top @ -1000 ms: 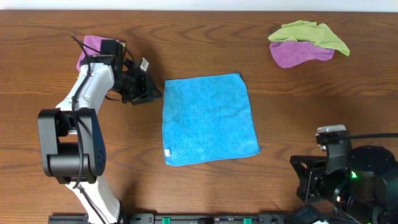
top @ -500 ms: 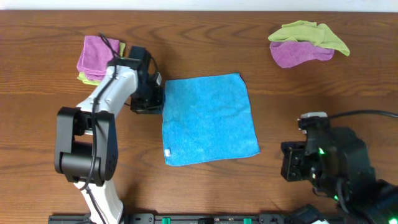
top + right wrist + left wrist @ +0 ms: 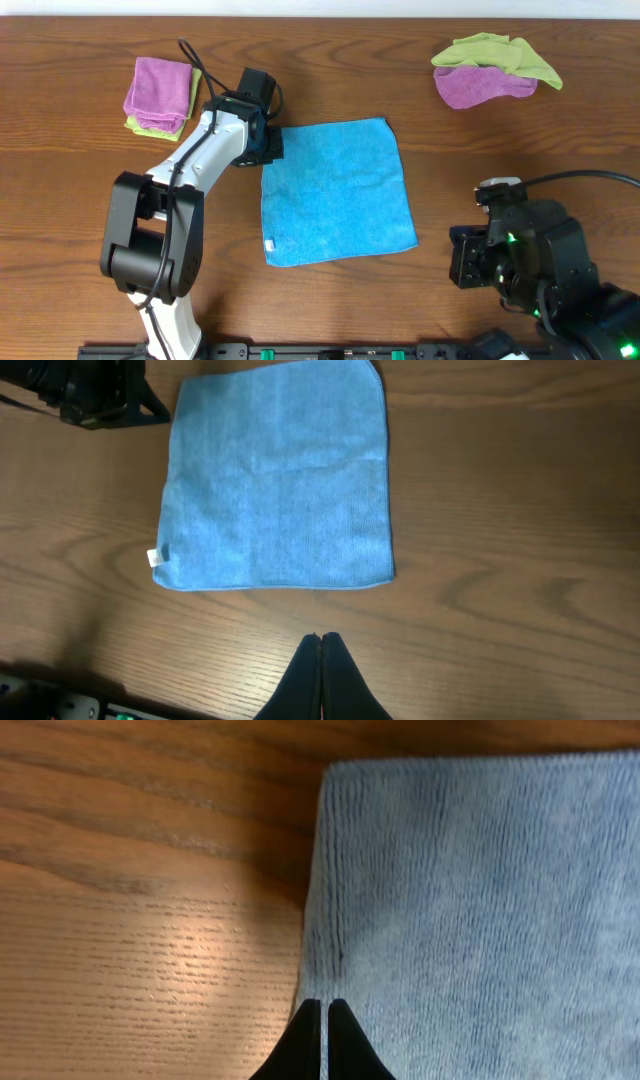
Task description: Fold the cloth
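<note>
The sky-blue cloth lies flat and spread out in the middle of the table, with its white tag at the near-left corner. My left gripper is shut and low at the cloth's far-left corner. In the left wrist view its tips sit right at the cloth's left edge, and nothing shows between them. My right gripper is shut and empty, to the right of the cloth's near-right corner. In the right wrist view its tips hang over bare wood in front of the cloth.
A folded purple cloth on a lime-green one lies at the far left. A crumpled lime-green and purple pile lies at the far right. The left arm's end shows in the right wrist view.
My left gripper has swung right from beside the purple stack to the cloth's far-left corner. The right arm has shifted left towards the cloth. The cloth has not moved.
</note>
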Robot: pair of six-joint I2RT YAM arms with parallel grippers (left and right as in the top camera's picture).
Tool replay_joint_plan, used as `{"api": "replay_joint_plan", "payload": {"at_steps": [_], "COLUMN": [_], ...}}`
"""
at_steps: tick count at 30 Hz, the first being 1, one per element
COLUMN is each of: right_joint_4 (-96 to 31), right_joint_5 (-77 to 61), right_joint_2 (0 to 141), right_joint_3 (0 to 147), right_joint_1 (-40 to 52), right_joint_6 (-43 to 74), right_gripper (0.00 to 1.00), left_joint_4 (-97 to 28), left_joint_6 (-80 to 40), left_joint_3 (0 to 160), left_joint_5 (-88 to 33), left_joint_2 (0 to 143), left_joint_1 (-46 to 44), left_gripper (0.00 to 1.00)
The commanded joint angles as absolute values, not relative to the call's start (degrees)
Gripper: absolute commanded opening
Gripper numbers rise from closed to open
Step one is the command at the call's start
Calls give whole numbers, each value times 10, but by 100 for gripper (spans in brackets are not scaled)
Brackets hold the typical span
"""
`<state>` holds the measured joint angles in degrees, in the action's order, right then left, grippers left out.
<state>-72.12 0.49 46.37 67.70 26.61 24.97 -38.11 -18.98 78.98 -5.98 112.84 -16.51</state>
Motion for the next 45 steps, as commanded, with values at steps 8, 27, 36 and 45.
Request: {"api": "replay_joint_plan", "payload": {"at_steps": [8,27,36,45], "right_joint_4": [-720,-721,-720,-726], "right_joint_5": [11,-3,-3,-5], "right_joint_2": [462,462,462,462], "right_joint_3": [675,675,675,675], "right_joint_1": [270,270,270,270], "right_joint_6": [248,248,248,248], "right_gripper": [2,2,1,2], "left_joint_4": [-367,-359,-337,-342], "left_joint_6": [-208,-208,-183,-178], "left_joint_3": [788,788,788,791], "left_joint_5": [-45,-72,-148,-105], "left_joint_2": [1159,1209,1209,1209], "left_joint_1": [-177,-216,-267,-299], "left_gripper": [5,6,6,5]}}
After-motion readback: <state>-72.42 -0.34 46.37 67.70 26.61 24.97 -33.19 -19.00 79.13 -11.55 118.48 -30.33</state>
